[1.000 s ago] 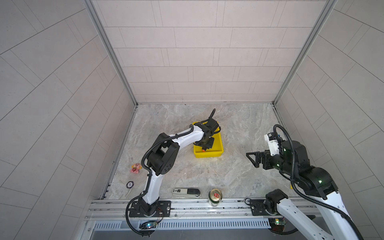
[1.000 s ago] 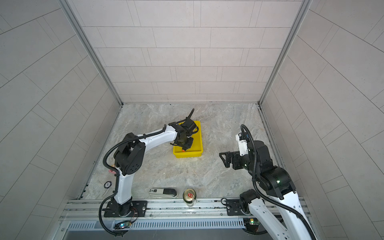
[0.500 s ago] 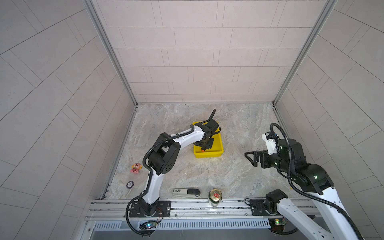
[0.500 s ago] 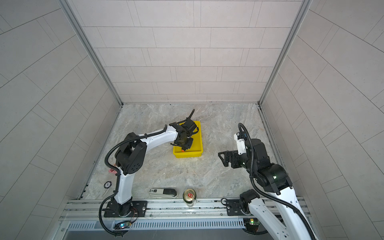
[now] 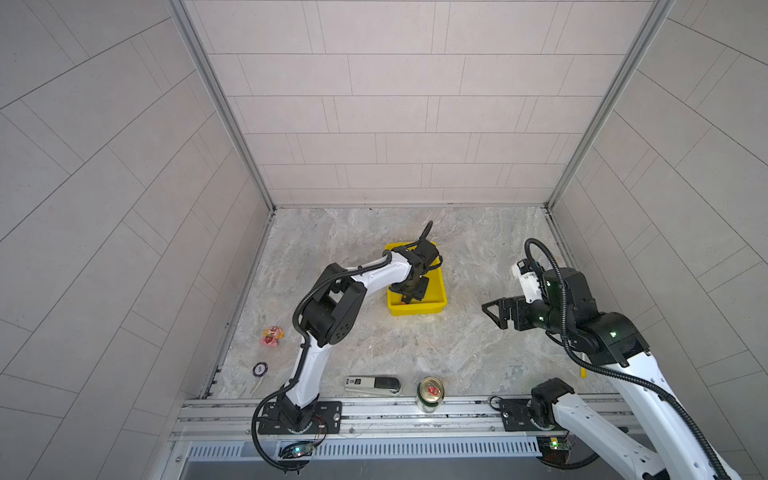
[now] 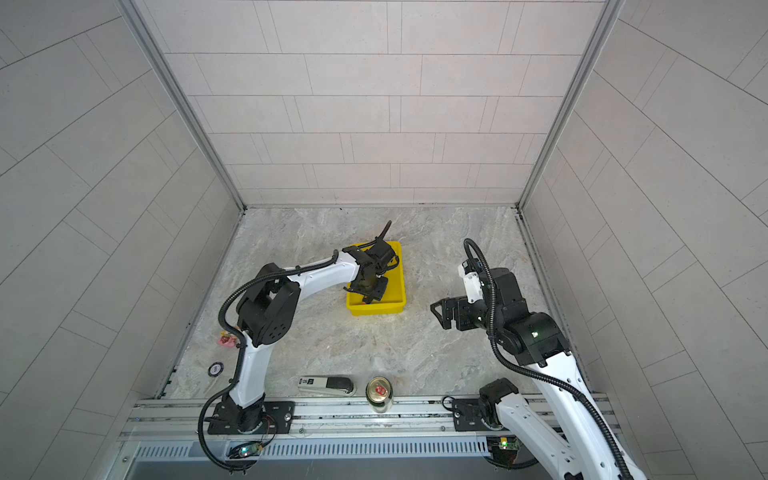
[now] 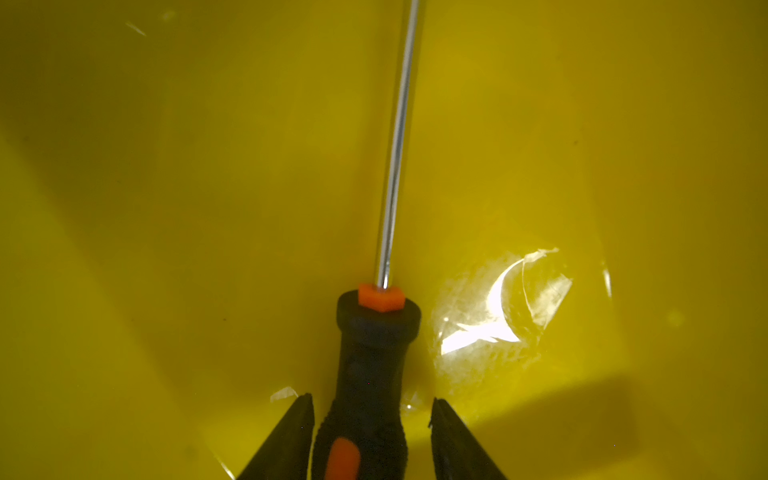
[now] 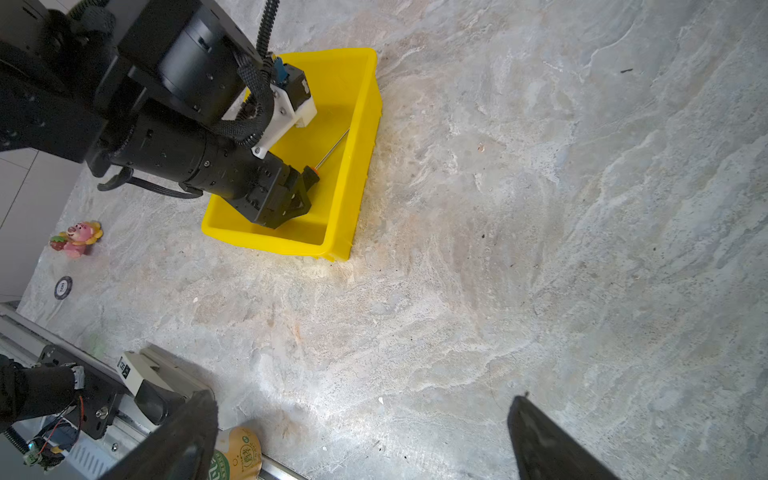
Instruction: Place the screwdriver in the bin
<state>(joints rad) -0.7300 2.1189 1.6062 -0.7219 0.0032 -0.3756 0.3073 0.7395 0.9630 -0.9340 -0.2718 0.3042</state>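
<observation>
The screwdriver (image 7: 376, 357) lies inside the yellow bin (image 7: 166, 208), its black and orange handle between the fingers of my left gripper (image 7: 371, 401) and its thin shaft pointing away along the bin floor. The left jaws stand open, with a clear gap on one side of the handle and a narrow one on the other. In both top views the left gripper (image 5: 411, 293) (image 6: 370, 291) reaches down into the bin (image 5: 438, 305) (image 6: 397, 303). My right gripper (image 5: 496, 313) (image 8: 365, 399) hovers open and empty to the right of the bin (image 8: 357, 166).
A gold can (image 5: 430, 392) and a grey stapler-like device (image 5: 372, 384) lie near the front rail. A pink toy (image 5: 272, 336) and a small round disc (image 5: 259, 368) sit at the left wall. Tiled walls close in three sides.
The left jaws have parted from shut, letting go of the screwdriver handle inside the bin. The right arm has shifted slightly.
</observation>
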